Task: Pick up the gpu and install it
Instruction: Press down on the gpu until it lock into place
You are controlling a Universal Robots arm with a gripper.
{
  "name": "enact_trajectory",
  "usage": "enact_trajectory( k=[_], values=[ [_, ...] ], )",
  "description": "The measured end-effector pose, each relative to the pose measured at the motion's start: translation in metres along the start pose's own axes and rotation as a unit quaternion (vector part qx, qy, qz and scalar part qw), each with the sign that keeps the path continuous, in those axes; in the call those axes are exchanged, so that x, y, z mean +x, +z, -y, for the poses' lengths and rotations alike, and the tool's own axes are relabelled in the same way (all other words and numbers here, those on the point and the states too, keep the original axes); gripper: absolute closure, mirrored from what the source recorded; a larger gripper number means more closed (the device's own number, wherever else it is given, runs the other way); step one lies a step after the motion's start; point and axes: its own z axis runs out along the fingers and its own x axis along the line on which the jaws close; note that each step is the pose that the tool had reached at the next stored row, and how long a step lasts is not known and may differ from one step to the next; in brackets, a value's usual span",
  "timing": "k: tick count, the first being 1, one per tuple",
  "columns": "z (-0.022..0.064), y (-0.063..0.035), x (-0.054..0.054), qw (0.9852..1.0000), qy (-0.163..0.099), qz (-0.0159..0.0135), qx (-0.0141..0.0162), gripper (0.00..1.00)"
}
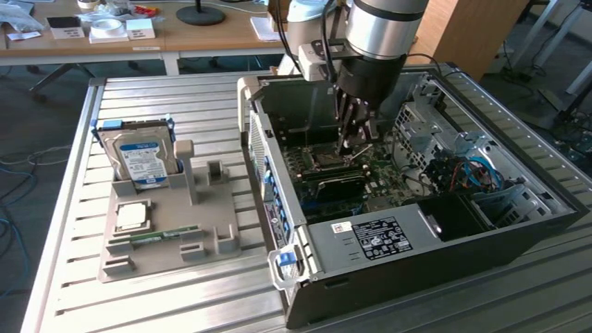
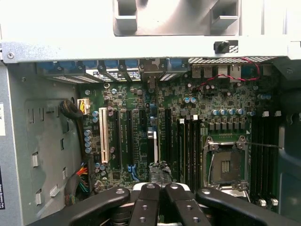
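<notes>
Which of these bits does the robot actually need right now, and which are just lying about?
In the job:
- gripper, shut, down inside the case
- gpu, probably the dark piece at its tips
- motherboard

Lying about:
- hard drive
- chip
- memory stick
- grey holder they sit on

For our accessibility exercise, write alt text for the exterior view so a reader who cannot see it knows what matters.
A robot arm reaches down into an open computer case, its tool shut just above the motherboard. At the exterior view's left, a grey holder on the slatted metal table carries an upright hard drive.
</notes>
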Motion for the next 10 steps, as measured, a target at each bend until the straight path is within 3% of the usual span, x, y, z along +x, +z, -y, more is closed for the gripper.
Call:
enact_trajectory(
  k=[10],
  values=[
    [0.0, 0.0002, 0.0, 1.0, 0.0, 0.0, 0.0, 0.89]
  ],
)
